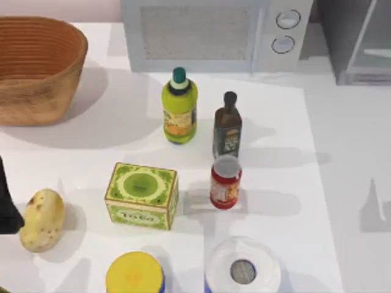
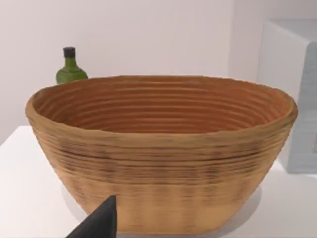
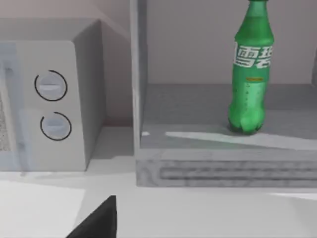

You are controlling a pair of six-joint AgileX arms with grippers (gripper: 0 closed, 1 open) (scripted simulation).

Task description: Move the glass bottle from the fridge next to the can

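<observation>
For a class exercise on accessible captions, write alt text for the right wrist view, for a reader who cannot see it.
A tall, slim, translucent green glass bottle with a white-and-green label stands upright on the shelf inside the open grey boxy fridge. Beside the fridge sits a white microwave with two round knobs, and a dark finger of the right gripper shows close to the camera.
</observation>
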